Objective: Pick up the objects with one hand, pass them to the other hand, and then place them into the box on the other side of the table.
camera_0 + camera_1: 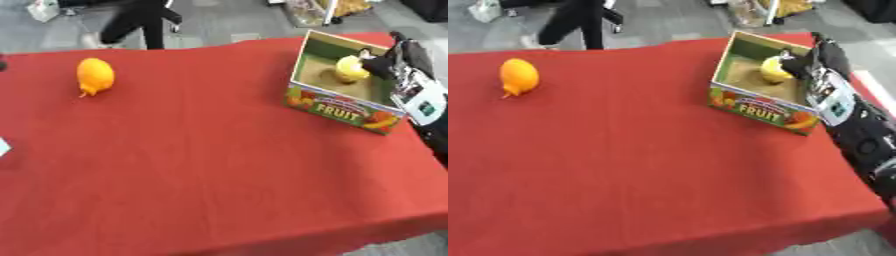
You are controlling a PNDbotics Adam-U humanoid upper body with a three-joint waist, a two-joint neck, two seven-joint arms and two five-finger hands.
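Right hand [378, 65] reaching from right edge, fingers curled.

We read one word only: "FRUIT", in yellow-green capitals on the front panel of the box [343, 110], among printed fruit pictures. A curved line of smaller lettering above it is too blurred for us to make out. A white label on the right arm [834, 101] bears dark marks, illegible

Yellow fruit [351, 68] inside open FRUIT box [337, 109]; orange fruit [94, 76] far left.
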